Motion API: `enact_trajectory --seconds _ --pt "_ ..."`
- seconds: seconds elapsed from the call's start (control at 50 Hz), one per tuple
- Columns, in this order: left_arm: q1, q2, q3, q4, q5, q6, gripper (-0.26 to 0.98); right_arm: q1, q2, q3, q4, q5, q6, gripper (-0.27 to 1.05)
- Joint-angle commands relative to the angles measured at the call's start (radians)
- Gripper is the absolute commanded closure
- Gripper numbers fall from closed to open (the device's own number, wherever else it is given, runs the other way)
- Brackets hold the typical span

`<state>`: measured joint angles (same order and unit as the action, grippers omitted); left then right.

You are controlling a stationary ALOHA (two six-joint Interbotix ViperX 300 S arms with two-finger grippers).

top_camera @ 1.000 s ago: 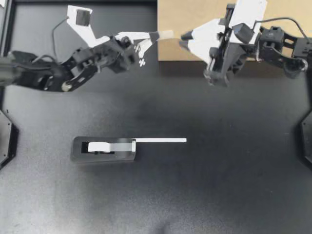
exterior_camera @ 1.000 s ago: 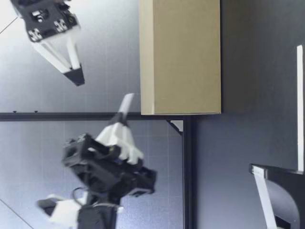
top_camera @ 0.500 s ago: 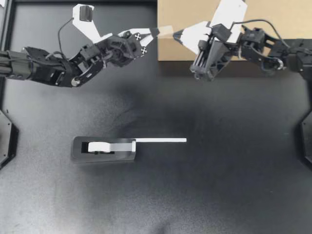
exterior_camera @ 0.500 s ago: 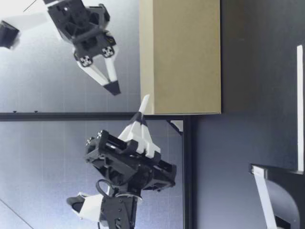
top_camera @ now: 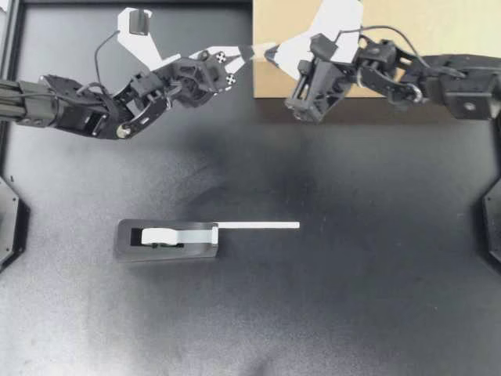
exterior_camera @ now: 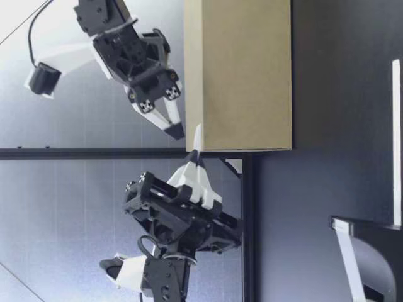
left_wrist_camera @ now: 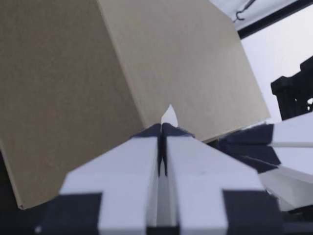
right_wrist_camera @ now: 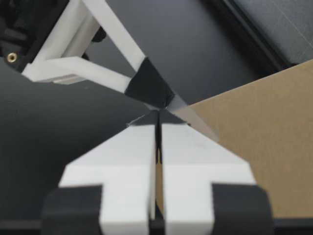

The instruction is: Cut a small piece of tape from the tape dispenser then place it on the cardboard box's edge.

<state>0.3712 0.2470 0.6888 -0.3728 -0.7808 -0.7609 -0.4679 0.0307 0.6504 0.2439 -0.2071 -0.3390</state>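
Small tape piece [top_camera: 263, 49] at tan cardboard box [top_camera: 274, 78] corner, black tape dispenser [top_camera: 166, 240] mid-table, white strip [top_camera: 258, 225] lying beside it

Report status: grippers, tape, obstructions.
Left gripper shut on tape piece by cardboard box corner. Right gripper shut, close beside it. Nothing in the way.

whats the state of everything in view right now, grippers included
left gripper: shut on the piece of tape
right gripper: shut, tip at the tape's free end
piece of tape: cut, held at the box's top corner
cardboard box: standing upright
tape dispenser: lying flat, untouched
strip: lying on the table beside the dispenser
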Motion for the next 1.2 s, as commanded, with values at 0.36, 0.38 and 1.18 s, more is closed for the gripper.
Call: enact_trajectory --seconds 0.36,0.38,1.18 --pt "0.006 -0.009 -0.009 0.003 -0.005 0.002 0.85 -0.04 0.071 -0.077 -0.017 0.038 0.002 0.89" --pt "0.005 -0.008 -0.008 0.003 -0.005 0.002 0.85 -0.041 0.075 -0.08 -0.017 0.041 0.0 0.89" --pt "0.005 -0.031 0.003 0.018 -0.012 0.041 0.49 -0.069 0.109 -0.127 -0.026 0.058 0.002 0.89"
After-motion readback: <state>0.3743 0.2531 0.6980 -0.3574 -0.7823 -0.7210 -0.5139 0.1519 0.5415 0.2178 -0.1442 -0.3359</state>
